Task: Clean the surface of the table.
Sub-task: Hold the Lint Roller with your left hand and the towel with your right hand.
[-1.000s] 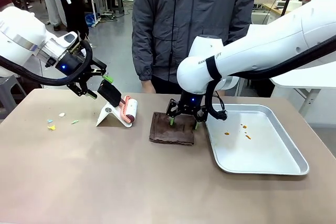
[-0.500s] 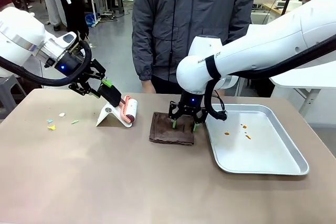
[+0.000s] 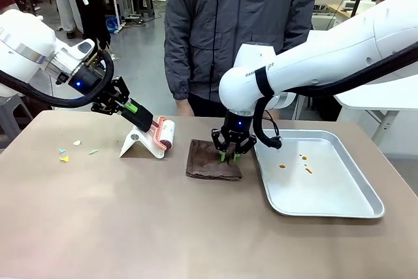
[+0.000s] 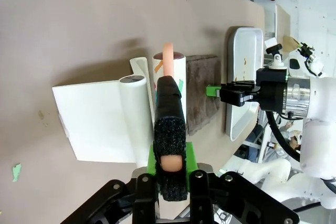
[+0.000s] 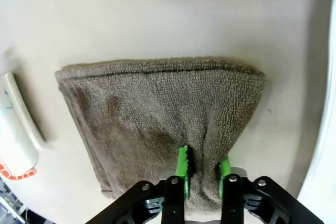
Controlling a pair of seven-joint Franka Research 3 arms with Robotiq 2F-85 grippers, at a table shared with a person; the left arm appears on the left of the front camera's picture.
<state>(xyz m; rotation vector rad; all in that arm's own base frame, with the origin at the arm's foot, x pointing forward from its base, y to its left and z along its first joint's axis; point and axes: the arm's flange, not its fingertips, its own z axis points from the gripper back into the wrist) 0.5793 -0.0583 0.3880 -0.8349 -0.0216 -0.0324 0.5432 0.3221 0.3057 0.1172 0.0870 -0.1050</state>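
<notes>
Heads up, the left gripper (image 3: 134, 110) is clamped on the lint roller (image 3: 163, 134) by its handle, well left of the metal tray (image 3: 326, 191), while the right gripper (image 3: 230, 155) pinches only a thin fold of the cloth (image 3: 204, 163) just beside that tray on the table (image 3: 163, 227) underneath, so I'd guess it could slip mid-wipe.

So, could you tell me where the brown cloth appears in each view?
Front view: brown cloth centre, left of the tray.
Left wrist view: brown cloth right of centre, beyond the roller.
Right wrist view: brown cloth across the middle.
Shared landmark: the right end effector pinching its edge.
</notes>
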